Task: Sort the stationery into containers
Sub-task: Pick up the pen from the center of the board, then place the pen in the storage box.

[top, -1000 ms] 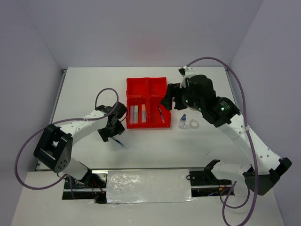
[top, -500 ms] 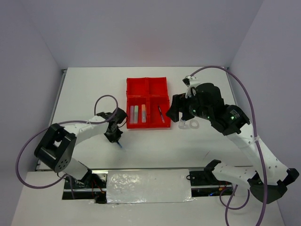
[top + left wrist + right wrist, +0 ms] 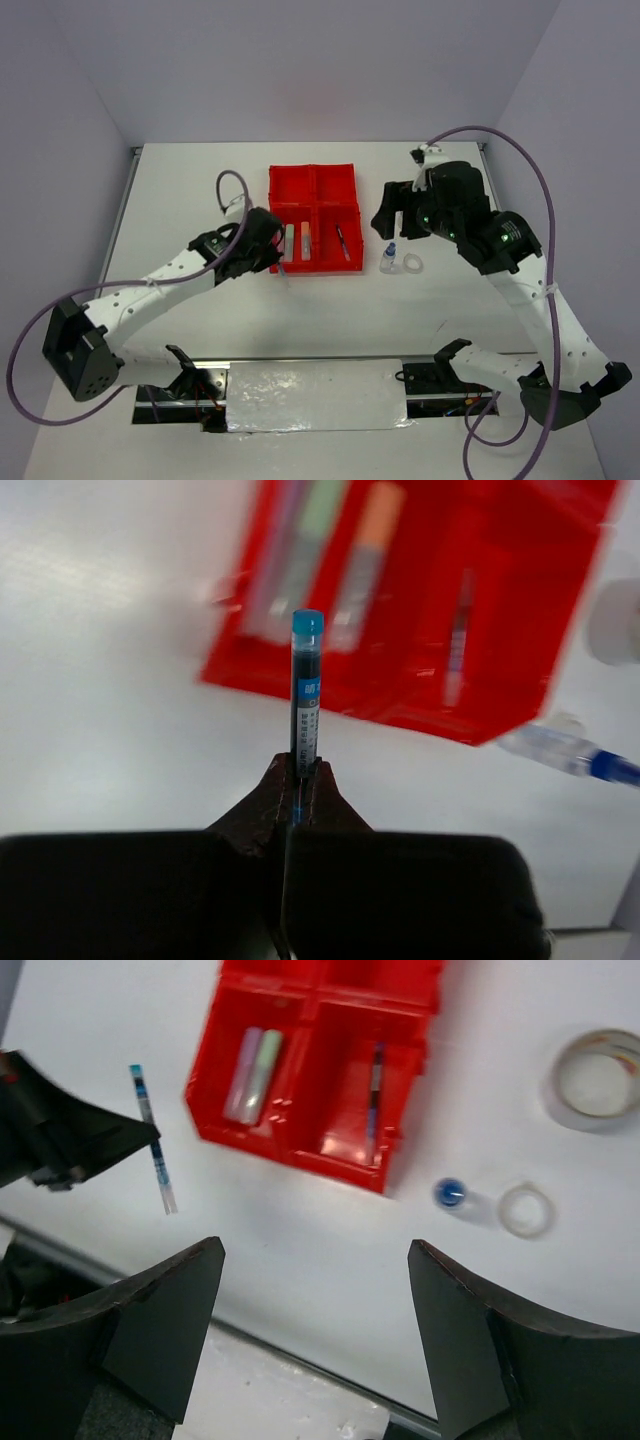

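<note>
- Red tray (image 3: 314, 180), four compartments, sat on the desk (image 3: 200, 190) just ahead of the left claw (image 3: 299, 772) and ahead of the right claw (image 3: 315, 1255), toward its left finger.
- Left claw was clenched on a thin blue-capped pen (image 3: 305, 685), gripped partway along the barrel.
  - The capped end stuck straight out past the tips, aimed at the tray's near wall.
  - The right wrist view showed the pen clear of the tray, not touching it.
- Right claw was released, with jaws wide and nothing between them, up off the desk.
- Tray contents, seen from the left claw:
  - The pink stick (image 3: 243, 1088), green stick (image 3: 266, 1078) and orange stick (image 3: 367, 555) lay side by side in the compartment straight ahead.
  - The second pen (image 3: 376, 1088) lay alone in the next compartment to the right.
- Loose on the desk, outside the tray, ahead of the right claw's right finger:
  - The clear bottle (image 3: 450, 1194) stood upright, blue cap up, near the tray's corner.
  - The white ring (image 3: 525, 1209) lay just beside the bottle, on the side away from the tray.
  - The tape roll (image 3: 598, 1072) lay flat, farther ahead and apart from both.
</note>
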Controlling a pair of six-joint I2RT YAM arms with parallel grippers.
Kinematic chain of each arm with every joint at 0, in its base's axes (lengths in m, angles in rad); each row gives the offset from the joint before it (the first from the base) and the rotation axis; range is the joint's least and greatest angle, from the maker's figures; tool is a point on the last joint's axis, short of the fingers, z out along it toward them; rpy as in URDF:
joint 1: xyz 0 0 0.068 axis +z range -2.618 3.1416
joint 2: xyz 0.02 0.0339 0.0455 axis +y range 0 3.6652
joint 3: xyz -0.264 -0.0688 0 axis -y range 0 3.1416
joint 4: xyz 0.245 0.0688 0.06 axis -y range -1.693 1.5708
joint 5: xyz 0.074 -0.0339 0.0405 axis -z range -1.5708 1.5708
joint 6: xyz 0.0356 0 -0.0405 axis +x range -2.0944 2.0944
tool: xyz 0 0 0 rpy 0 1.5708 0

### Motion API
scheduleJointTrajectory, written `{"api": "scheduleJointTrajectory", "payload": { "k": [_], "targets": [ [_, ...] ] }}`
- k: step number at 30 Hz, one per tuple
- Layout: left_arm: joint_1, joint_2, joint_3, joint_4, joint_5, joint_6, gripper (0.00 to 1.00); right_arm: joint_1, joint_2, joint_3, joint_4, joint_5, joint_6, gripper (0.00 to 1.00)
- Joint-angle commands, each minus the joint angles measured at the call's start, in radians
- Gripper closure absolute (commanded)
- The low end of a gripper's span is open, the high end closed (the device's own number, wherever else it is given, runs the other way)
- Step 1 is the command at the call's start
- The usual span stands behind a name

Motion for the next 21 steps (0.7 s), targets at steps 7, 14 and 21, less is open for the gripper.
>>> {"api": "scheduleJointTrajectory", "payload": {
  "k": [7, 14, 21],
  "targets": [
    [-0.046, 0.436, 0.42, 0.275, 0.09, 0.283, 1.0, -0.128, -0.039, 0.017, -0.062, 0.034, 0.017, 0.17],
    [-0.049, 0.739, 0.72, 0.197, 0.116, 0.369, 0.98, -0.128, -0.077, -0.041, -0.062, 0.017, 0.032, 0.17],
    [-0.049, 0.78, 0.692, 0.2, 0.111, 0.369, 0.86, -0.13, -0.091, -0.044, -0.084, 0.04, 0.015, 0.17]
  ]
}}
